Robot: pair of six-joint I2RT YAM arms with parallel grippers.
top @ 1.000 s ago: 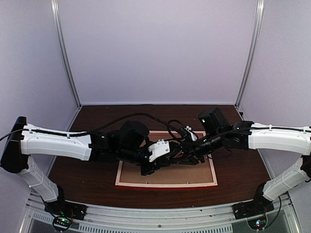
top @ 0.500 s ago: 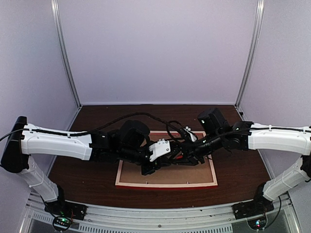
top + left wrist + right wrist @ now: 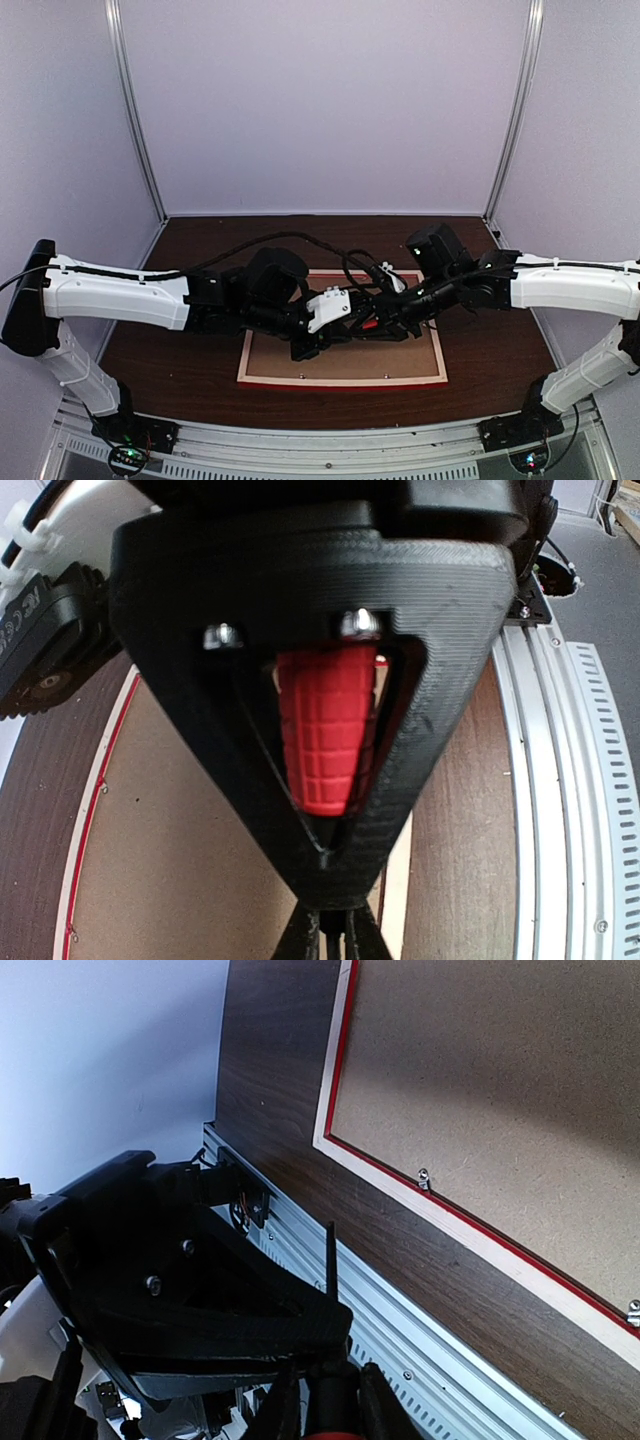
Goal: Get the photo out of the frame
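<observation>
The frame [image 3: 340, 381] lies face down, its pale wood rim and thin red inner edge around the brown backing board [image 3: 385, 360]. The photo is hidden under that board. My two grippers meet tip to tip well above the board's middle. My right gripper [image 3: 383, 322] is shut on a red-handled tool [image 3: 330, 730]. Its thin black shaft [image 3: 330, 1255] runs past my left gripper [image 3: 348, 326], whose fingers [image 3: 310, 945] are closed around the shaft. The frame rim [image 3: 450, 1222] and board [image 3: 480, 1080] also show in the right wrist view.
Small metal clips [image 3: 424, 1177] hold the board along the frame's inner edge. The dark wooden table [image 3: 180, 360] surrounds the frame. A metal rail [image 3: 330, 445] runs along the near edge. Enclosure walls stand at the back and sides.
Both grippers stay together over the board. A little more of the red handle shows between them now.
</observation>
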